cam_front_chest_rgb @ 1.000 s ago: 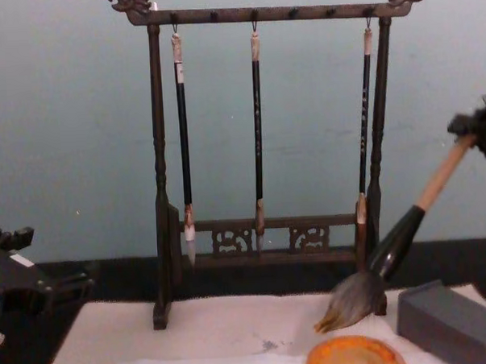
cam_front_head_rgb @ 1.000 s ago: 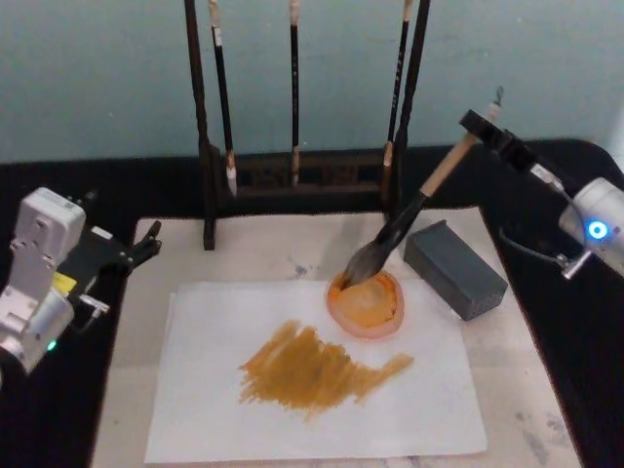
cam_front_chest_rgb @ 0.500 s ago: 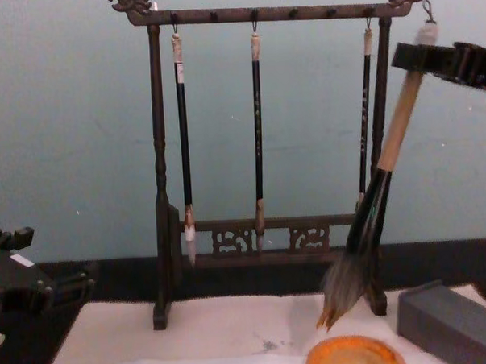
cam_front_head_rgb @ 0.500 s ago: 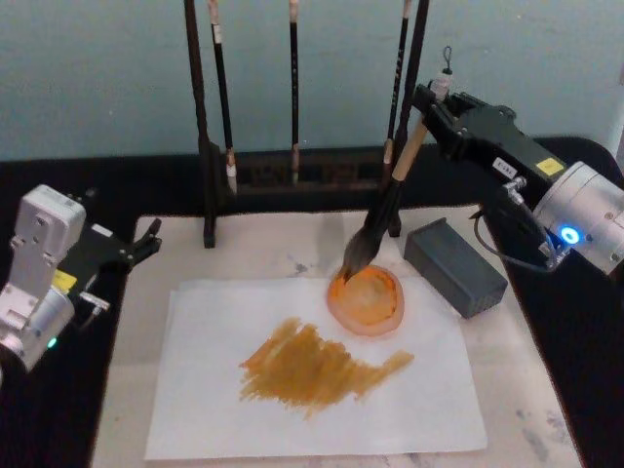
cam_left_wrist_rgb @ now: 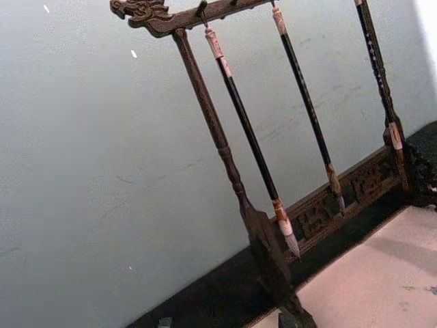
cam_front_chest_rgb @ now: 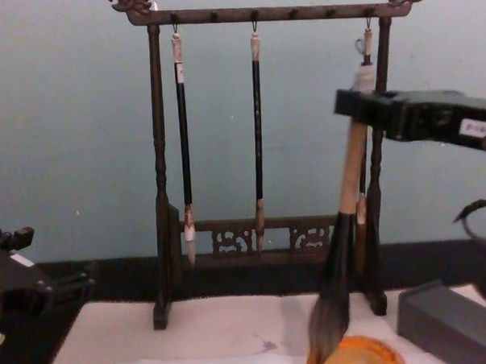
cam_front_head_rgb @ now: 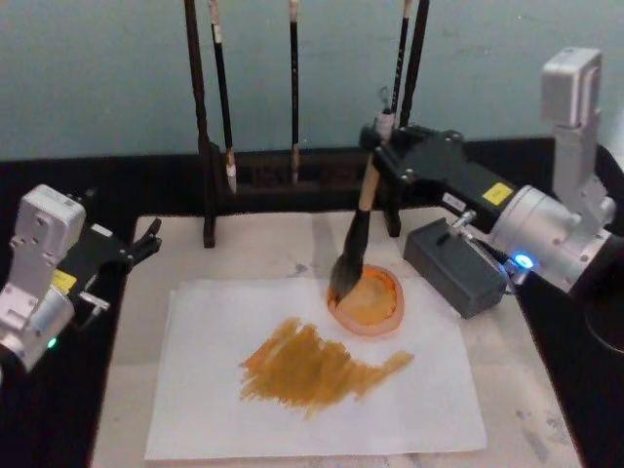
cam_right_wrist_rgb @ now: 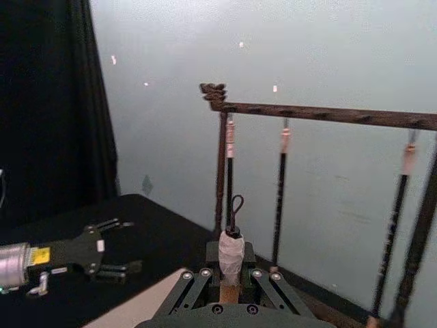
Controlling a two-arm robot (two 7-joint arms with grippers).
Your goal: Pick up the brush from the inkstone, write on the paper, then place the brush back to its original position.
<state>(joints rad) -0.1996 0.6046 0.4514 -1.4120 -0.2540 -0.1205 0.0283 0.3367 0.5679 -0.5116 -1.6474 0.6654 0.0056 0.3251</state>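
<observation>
The brush [cam_front_head_rgb: 359, 222] stands almost upright, its tan handle held near the top by my right gripper [cam_front_head_rgb: 373, 148], which is shut on it. Its dark bristles [cam_front_head_rgb: 342, 281] touch the left rim of the orange inkstone [cam_front_head_rgb: 370, 304]. In the chest view the brush [cam_front_chest_rgb: 348, 201] hangs from the right gripper [cam_front_chest_rgb: 359, 104], bristles at the inkstone [cam_front_chest_rgb: 352, 357]. The right wrist view shows the pale end cap [cam_right_wrist_rgb: 231, 250] with its cord loop between the fingers. The white paper [cam_front_head_rgb: 205, 409] carries a broad orange smear. My left gripper [cam_front_head_rgb: 146, 244] is parked open at the left.
A dark wooden rack [cam_front_head_rgb: 292, 168] with three thin hanging brushes stands behind the off-white mat [cam_front_head_rgb: 253, 255]. A grey rectangular block [cam_front_head_rgb: 455, 268] lies just right of the inkstone, under my right arm. Black cloth covers the table around the mat.
My right arm has swung left and forward over the block. The brush has tipped from a strong rightward lean to nearly upright, its bristles staying at the inkstone. The left arm has not moved.
</observation>
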